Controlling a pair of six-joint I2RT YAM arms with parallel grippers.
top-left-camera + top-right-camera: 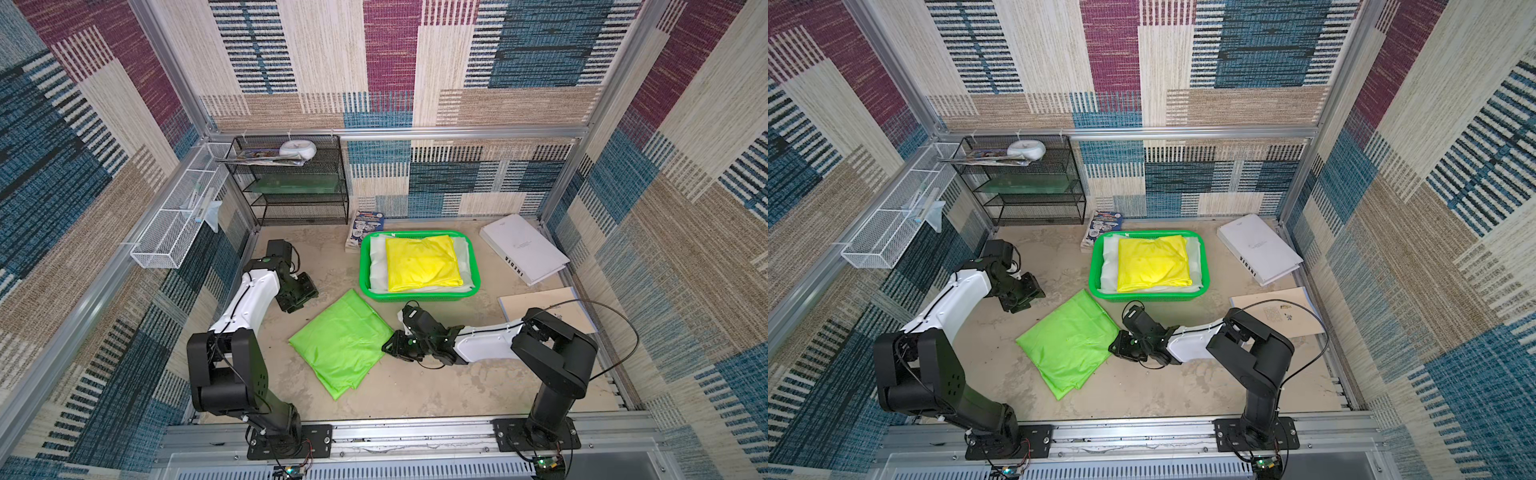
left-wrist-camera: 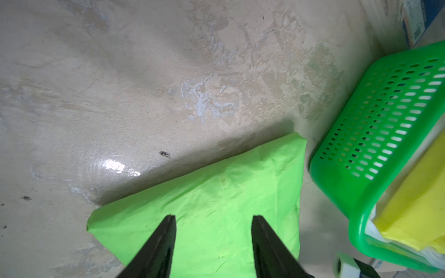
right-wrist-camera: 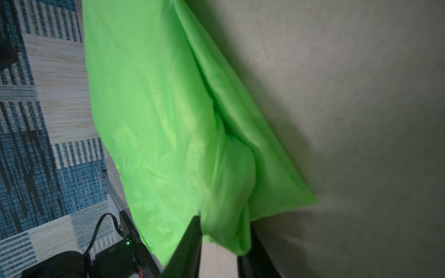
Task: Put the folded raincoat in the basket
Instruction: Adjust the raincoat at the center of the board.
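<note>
Right tool [image 3: 224, 220] is pinching the green raincoat [image 3: 156, 108]: in the right wrist view you can see a bunched fold of fabric squeezed between the two black fingers [image 3: 192, 240]. In both top views that tool [image 1: 390, 345] [image 1: 1117, 345] sits at the raincoat's 3 o'clock corner, low at the tabletop [image 1: 415, 386], with the arm reaching in from 4 o'clock.

The green raincoat [image 1: 340, 340] [image 1: 1069, 340] is folded and lies flat mid-tabletop, turned like a diamond, outside the basket. The basket [image 1: 419, 296] [image 1: 1148, 296] stands at the raincoat's 1 o'clock, just beside its top corner. Whether they touch you cannot tell from the top views, but the left wrist view shows a thin strip of tabletop between them.

Left tool [image 2: 214, 216] is part open with nothing between the fingers (the raincoat [image 2: 216, 192] shows below them, the basket [image 2: 385, 108] off to one side). In a top view the left tool [image 1: 301, 293] is at the raincoat's 11 o'clock, near its edge.

The basket holds a yellow folded piece [image 1: 422, 264] lying on a white folded layer [image 1: 376, 266].

Rest of the scene:
- black mesh rack [image 1: 299, 178] at 11 o'clock, against the back wall
- white wire basket [image 1: 178, 216] on the wall at 10 o'clock
- printed packet [image 1: 365, 228] behind the basket
- white booklet [image 1: 523, 249] at 2 o'clock
- tan board [image 1: 544, 307] at 3 o'clock
</note>
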